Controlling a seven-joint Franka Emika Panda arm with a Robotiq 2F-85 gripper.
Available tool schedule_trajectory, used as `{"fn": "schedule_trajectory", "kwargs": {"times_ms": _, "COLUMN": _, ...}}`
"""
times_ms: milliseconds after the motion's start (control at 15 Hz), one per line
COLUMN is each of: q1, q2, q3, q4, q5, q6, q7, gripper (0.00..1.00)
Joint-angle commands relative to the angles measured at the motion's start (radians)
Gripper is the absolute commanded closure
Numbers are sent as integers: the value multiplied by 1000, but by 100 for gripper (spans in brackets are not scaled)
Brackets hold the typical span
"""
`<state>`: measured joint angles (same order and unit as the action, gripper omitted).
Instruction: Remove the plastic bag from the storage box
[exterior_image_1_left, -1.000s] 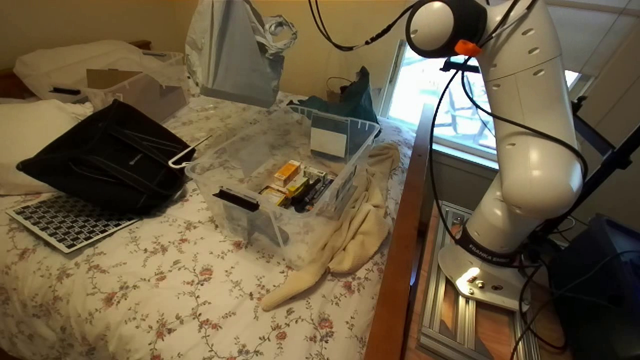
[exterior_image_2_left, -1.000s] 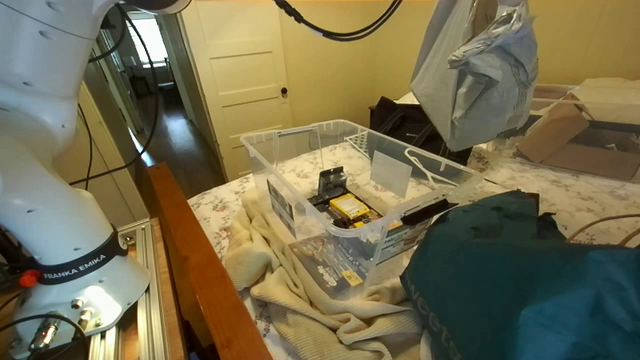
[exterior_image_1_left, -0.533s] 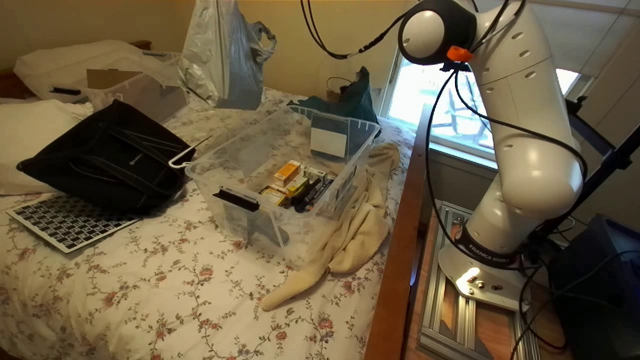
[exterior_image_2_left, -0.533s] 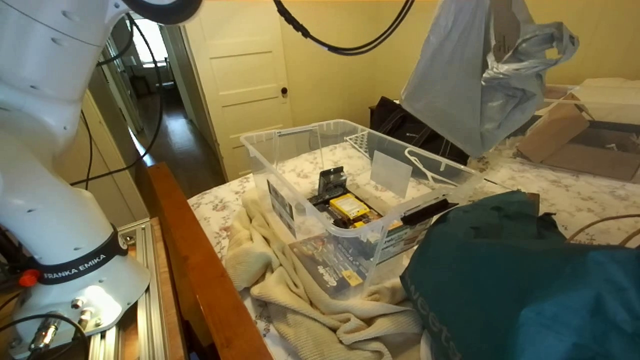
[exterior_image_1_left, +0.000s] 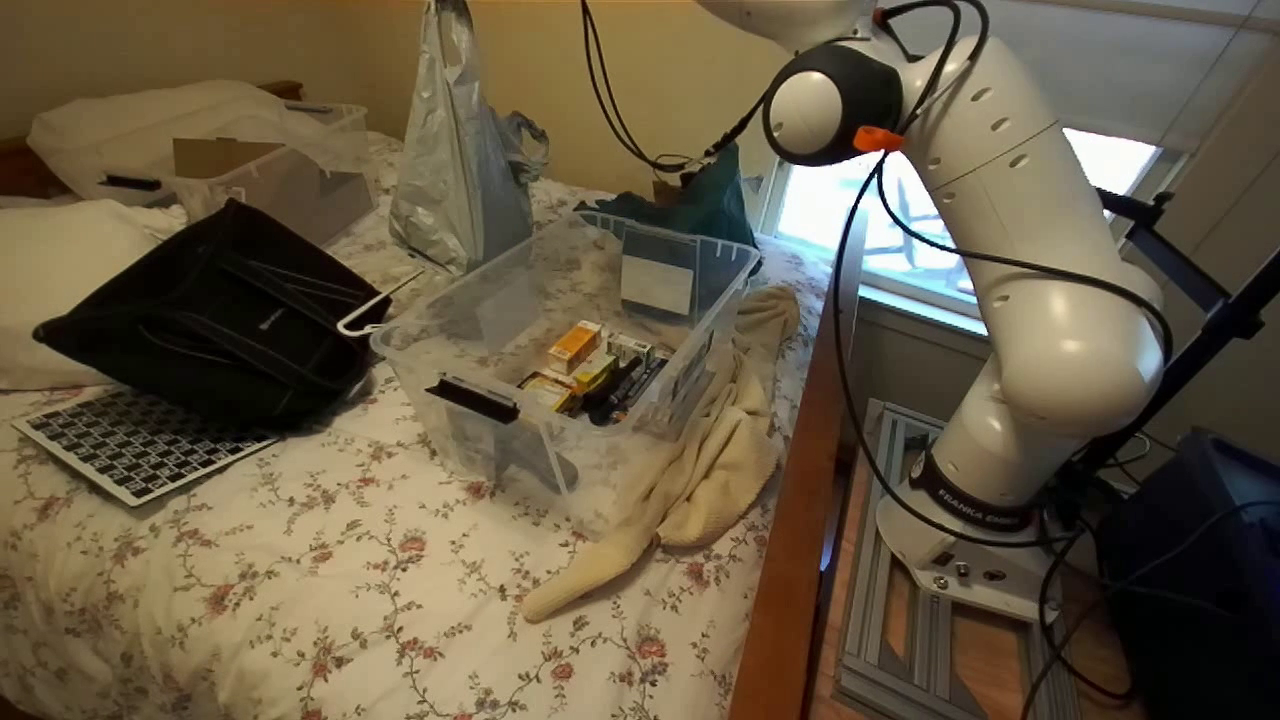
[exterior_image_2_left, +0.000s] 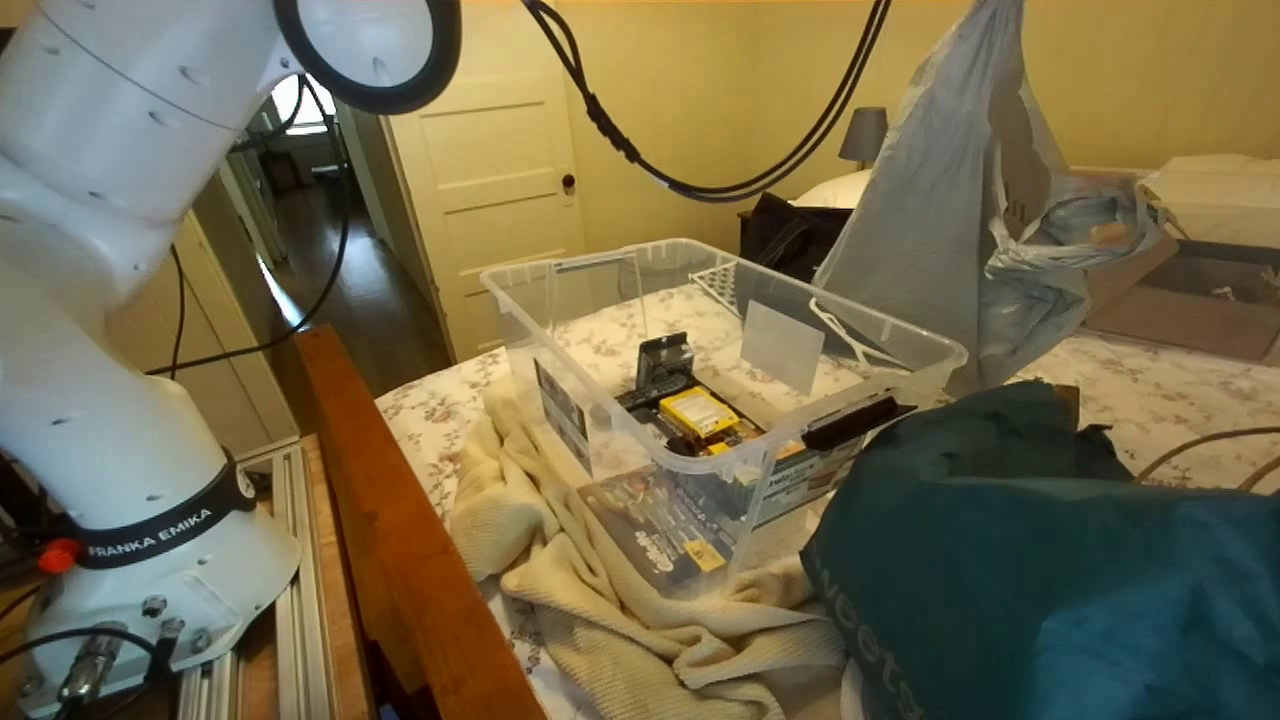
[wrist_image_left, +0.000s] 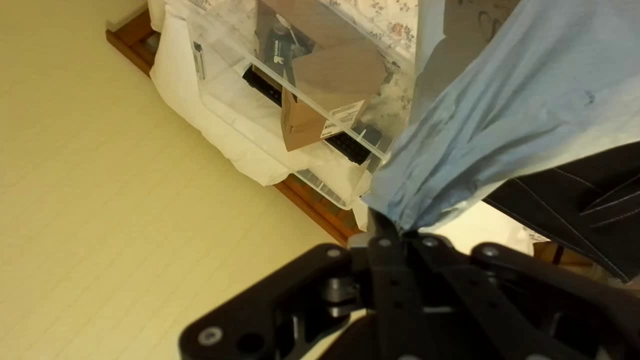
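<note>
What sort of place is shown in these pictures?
Most likely a bedroom: both exterior views show flowered bedding and a wooden rail along its edge, and a grey lampshade appears in an exterior view.

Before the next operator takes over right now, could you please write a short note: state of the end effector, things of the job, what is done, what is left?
End effector: shut on a gathered upper part of the grey plastic bag.
Bag: outside the clear plastic storage box, next to it; I cannot tell whether its base touches the floral-covered bed.
Done: bag is out of the box.
Left: probably settle it on the bed, then release.
</note>
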<state>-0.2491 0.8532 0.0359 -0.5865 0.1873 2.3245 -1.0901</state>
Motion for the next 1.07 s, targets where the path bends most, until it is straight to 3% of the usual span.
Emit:
{"fn": "schedule_trajectory", "kwargs": {"times_ms": 0, "q1": -6, "q2": -8, "q3": 14, "q4": 45, "q5": 28, "q6": 19, "q7": 58, "gripper": 71}}
{"fn": "schedule_trajectory", "kwargs": {"times_ms": 267, "q1": 7, "q2": -96, "q3": 0, "q4": 9, "q5": 7, "q6": -73, "q7": 119, "gripper": 45}}
{"fn": "schedule_trajectory", "kwargs": {"times_ms": 667, "q1": 18, "q2": -235, "q3": -27, "q4": -67, "q5": -24, "q6": -447, "q7": 216, "gripper": 4}}
{"fn": "schedule_trajectory", "kwargs": {"times_ms": 1000, "q1": 10, "q2": -306, "q3": -51, "q4": -169, "q5": -9, "q6": -632, "q7": 355, "gripper": 0}}
